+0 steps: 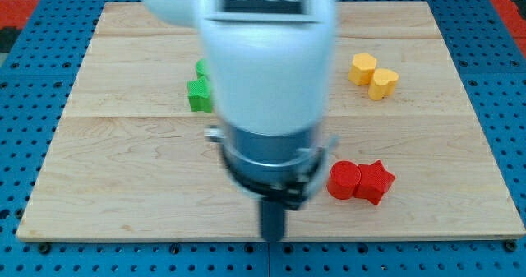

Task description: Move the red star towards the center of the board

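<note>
The red star (376,182) lies on the wooden board (123,154) at the view's lower right, touching a rounded red block (343,180) on its left. My arm fills the middle of the view. Its dark rod comes down near the board's bottom edge, and my tip (273,237) is left of and slightly below the two red blocks, apart from them.
Two yellow blocks (362,67) (383,84) sit touching at the view's upper right. A green block (199,94), with a second green piece (200,66) just above it, lies left of centre, partly hidden behind my arm. A blue pegboard (501,104) surrounds the board.
</note>
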`<move>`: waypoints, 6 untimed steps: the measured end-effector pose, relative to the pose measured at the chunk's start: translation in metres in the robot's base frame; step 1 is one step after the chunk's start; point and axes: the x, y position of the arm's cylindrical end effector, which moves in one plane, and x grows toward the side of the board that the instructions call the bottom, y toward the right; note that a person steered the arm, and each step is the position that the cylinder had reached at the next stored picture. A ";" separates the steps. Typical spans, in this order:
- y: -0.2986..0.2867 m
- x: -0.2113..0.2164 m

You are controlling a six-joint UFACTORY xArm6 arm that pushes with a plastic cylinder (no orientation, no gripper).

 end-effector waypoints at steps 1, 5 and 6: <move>0.088 0.000; 0.044 -0.126; 0.033 -0.120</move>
